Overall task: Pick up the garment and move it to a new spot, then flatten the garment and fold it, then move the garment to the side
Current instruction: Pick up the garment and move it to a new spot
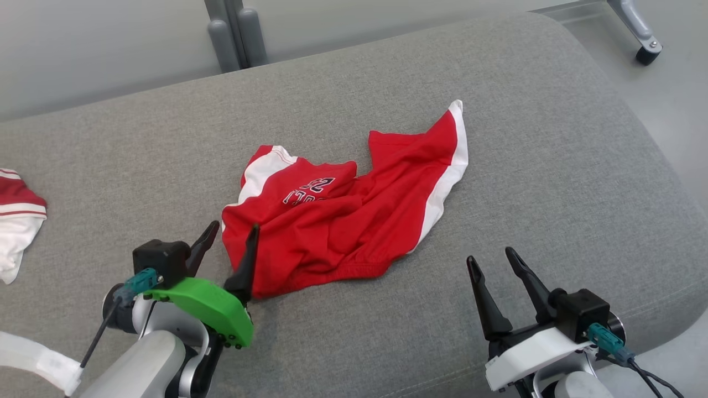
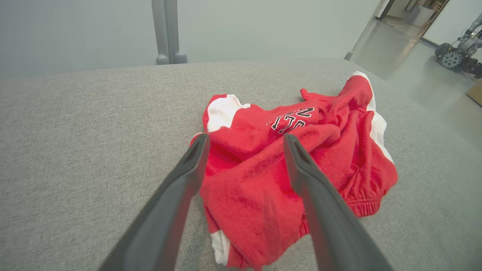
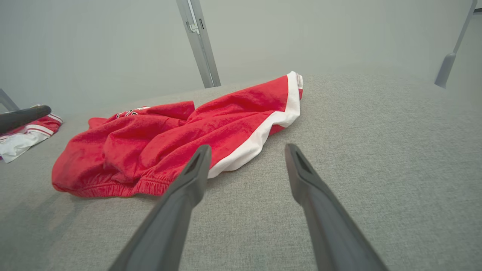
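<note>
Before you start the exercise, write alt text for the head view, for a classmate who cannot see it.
A crumpled red garment with white stripes lies on a grey cushion. The open left gripper is at its near left corner; the open right gripper is apart, lower right. A second red-and-white cloth lies at the left edge.

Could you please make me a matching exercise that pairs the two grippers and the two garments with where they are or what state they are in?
1. red garment
2. left gripper
3. right gripper
4. striped garment

A. open over bare cushion
B. at the head view's left edge
C. crumpled mid-cushion
D. open at the red garment's near corner

Pairs: 1-C, 2-D, 3-A, 4-B.
</note>
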Controlling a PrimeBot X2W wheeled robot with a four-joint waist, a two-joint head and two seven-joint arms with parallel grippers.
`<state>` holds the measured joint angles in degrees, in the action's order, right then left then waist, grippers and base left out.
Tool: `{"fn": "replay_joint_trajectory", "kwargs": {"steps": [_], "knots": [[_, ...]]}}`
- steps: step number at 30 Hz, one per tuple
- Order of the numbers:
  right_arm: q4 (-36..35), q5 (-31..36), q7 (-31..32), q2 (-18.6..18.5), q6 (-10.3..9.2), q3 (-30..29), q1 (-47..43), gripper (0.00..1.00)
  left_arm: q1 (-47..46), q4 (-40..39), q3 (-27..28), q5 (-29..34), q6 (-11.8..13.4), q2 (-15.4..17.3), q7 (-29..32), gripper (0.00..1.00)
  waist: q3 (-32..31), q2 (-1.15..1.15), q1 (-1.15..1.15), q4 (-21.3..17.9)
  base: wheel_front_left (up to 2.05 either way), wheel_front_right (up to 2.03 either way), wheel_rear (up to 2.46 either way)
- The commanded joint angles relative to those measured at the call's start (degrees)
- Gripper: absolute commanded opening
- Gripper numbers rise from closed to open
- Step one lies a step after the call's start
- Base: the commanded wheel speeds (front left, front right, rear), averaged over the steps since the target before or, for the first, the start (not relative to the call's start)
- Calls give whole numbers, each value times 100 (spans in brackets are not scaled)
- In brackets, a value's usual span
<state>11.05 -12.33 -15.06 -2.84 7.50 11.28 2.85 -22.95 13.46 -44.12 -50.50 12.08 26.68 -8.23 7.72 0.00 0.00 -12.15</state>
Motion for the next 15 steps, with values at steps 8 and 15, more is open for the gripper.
{"fn": "replay_joint_trajectory", "kwargs": {"steps": [8,15], "knots": [[-360,347,-18,-13,-2,-253,-270,100,684,-282,342,5,196,26,-592,100,-278,0,0,240,0,0,0],[-586,614,-18,-131,-2,-467,-497,100,1524,-308,1174,445,4,-117,-693,100,-492,0,0,643,0,0,0]]}}
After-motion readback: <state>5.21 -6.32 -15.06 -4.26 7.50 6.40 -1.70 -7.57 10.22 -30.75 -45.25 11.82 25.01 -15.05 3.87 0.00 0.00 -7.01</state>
